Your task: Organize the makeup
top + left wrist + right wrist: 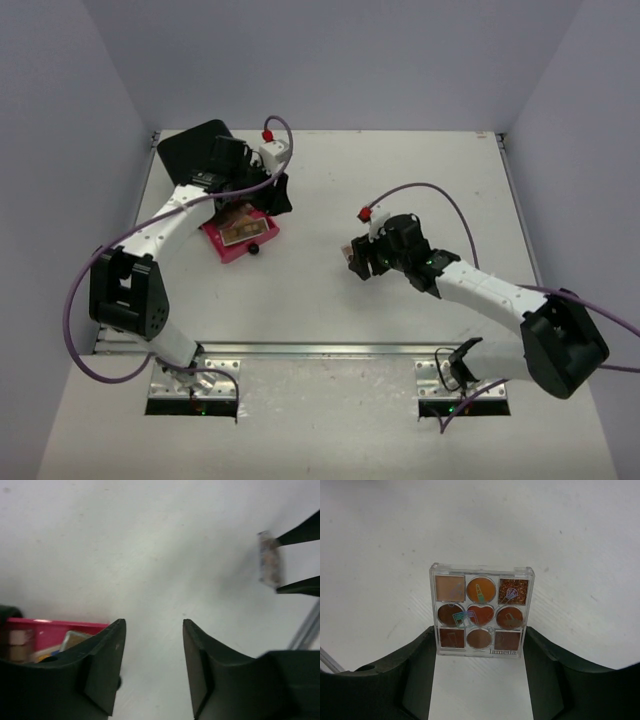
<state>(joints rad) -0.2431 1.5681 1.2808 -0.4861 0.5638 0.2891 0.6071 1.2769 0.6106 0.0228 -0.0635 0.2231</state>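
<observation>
Jaws on the right gripper [480, 632] clamp the square palette [481, 611]; left gripper [153, 625] gapes empty, pink drawer [55, 625] at lower left. Palette's clear, brown-orange pans.

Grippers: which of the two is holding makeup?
The right gripper; it clamps the square palette, while the left gripper is open and empty.

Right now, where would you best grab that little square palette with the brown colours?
By its two straight side edges, coming in from the end with the printed name. The square palette is flat and rigid with parallel sides, so pressure lands squarely there. That is probably why the right gripper holds it this way.
</observation>
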